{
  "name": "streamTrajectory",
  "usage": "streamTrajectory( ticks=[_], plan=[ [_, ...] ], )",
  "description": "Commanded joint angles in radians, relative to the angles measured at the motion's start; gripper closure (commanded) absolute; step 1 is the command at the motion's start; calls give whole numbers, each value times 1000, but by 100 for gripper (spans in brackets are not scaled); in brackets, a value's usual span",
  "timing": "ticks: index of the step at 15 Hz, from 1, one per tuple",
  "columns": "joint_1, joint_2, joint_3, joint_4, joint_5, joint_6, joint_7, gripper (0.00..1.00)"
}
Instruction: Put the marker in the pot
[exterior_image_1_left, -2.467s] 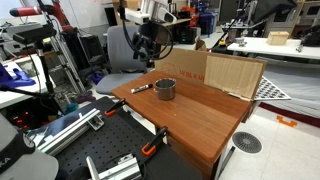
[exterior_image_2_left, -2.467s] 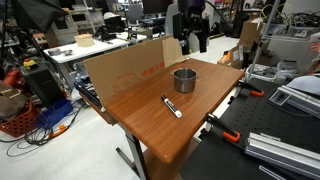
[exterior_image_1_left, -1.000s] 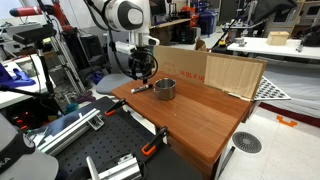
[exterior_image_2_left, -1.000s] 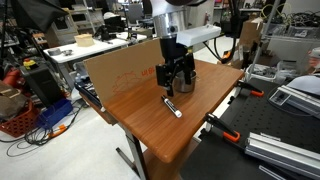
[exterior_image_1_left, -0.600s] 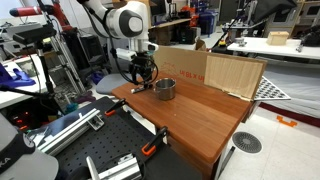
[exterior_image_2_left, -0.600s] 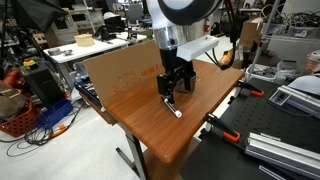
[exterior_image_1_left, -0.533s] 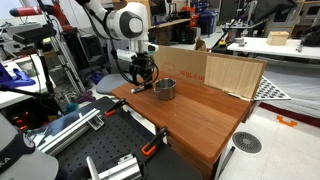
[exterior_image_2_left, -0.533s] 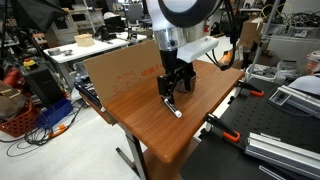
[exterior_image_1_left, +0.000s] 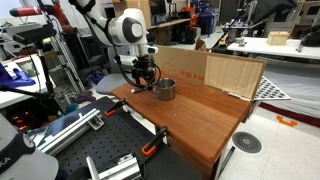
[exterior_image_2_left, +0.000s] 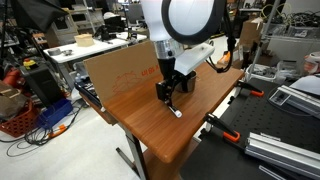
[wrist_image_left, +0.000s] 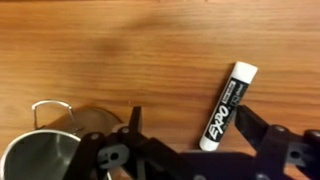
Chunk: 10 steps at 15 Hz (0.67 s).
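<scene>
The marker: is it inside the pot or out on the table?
Out. In the wrist view the marker lies flat on the wooden table, beside the pot and apart from it.

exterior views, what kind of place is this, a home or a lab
Probably a robotics lab or workshop: aluminium rails lie on a bench beside the wooden table, and cluttered workbenches stand behind it.
</scene>
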Motion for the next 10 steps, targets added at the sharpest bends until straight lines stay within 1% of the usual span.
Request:
streamTrajectory(
  ticks=[1, 6, 10],
  plan=[
    [41, 25, -29, 22, -45, 37, 43, 0],
    [60, 52, -31, 42, -52, 80, 36, 0],
    [53, 78, -26, 51, -32, 84, 16, 0]
  ],
)
